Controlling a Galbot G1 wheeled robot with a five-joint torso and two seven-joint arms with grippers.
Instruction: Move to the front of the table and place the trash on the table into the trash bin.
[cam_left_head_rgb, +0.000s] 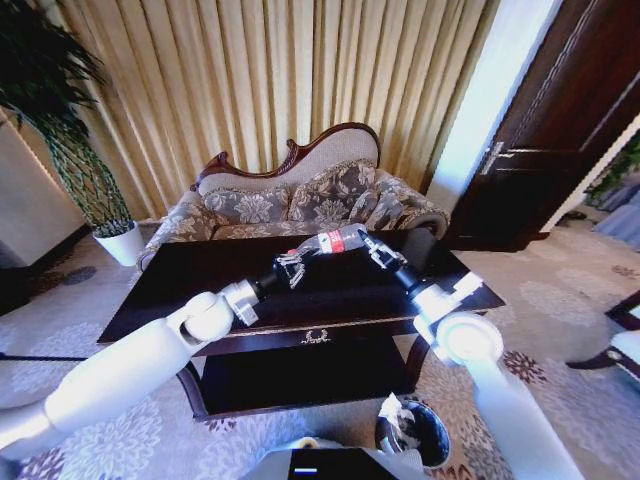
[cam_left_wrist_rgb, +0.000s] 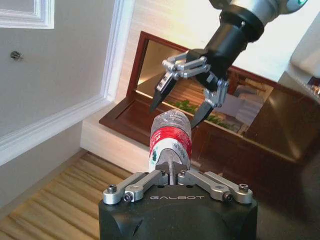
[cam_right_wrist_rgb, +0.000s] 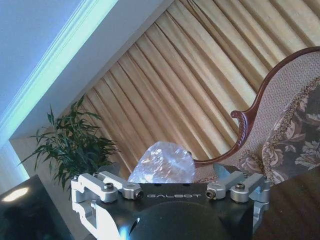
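in the head view the left gripper (cam_left_head_rgb: 293, 268) holds the bottle (cam_left_head_rgb: 334, 241) above the table (cam_left_head_rgb: 180, 270), its far end toward the right gripper (cam_left_head_rgb: 378, 250); the trash bin (cam_left_head_rgb: 432, 436) stands near right on the floor. the left wrist view shows its fingers (cam_left_wrist_rgb: 170, 167) closed around the bottle's labelled end, and the right gripper's jaws spread wide just over its clear end. the right wrist view shows that clear end between its parted fingers (cam_right_wrist_rgb: 90, 187).
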